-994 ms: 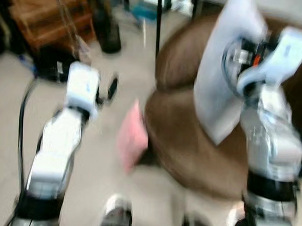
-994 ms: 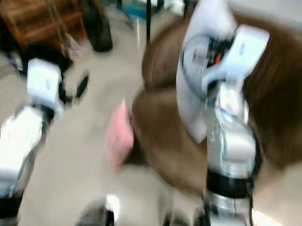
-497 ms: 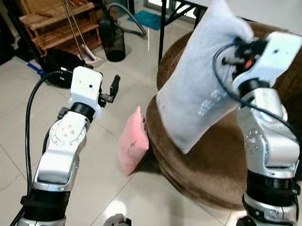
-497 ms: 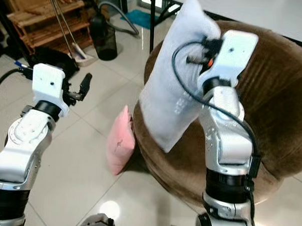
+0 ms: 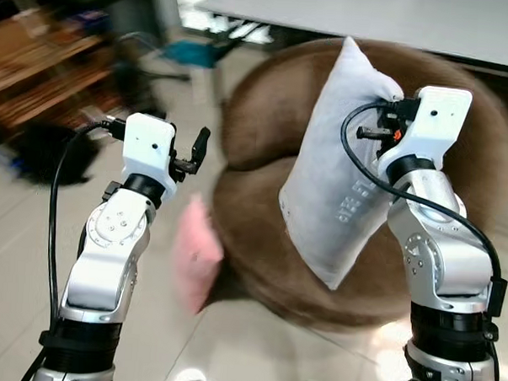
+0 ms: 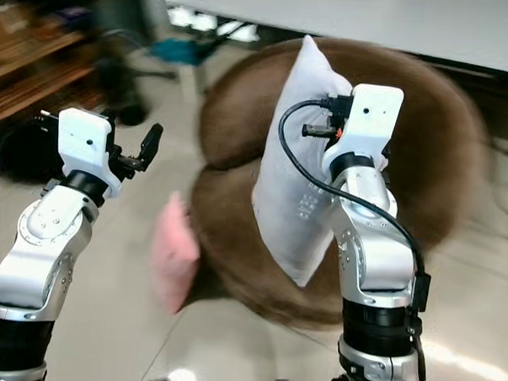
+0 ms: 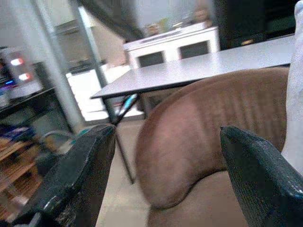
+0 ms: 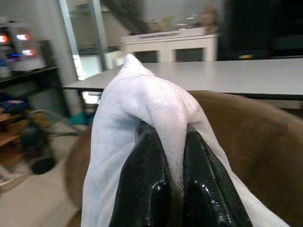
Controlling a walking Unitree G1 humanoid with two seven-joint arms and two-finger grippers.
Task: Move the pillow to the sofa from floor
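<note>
Left eye view: the right tool (image 5: 376, 128) is clamped on the upper edge of a white pillow (image 5: 334, 181), which hangs in the air in front of the round brown sofa (image 5: 265, 123), above its seat. The pillow's long axis runs up and down, slightly tilted: one corner points up toward the sofa back, the lowest corner hangs down over the front of the seat. A pink pillow (image 5: 194, 251) stands on its edge on the floor (image 5: 15, 248), leaning against the sofa's base. The left tool (image 5: 197, 147) is raised beside the sofa at its left, holding nothing. A grey worktop (image 5: 346, 13) stands behind the sofa.

Right eye view: the same scene; the background at the left is blurred.

Left wrist view: the two black fingers (image 7: 75, 179) stand wide apart with nothing between them; beyond them are the sofa's curved back and the grey worktop.

Right wrist view: the two black fingers (image 8: 147, 189) pinch a fold of the white pillow's fabric between them, its corner peaking just above.
</note>
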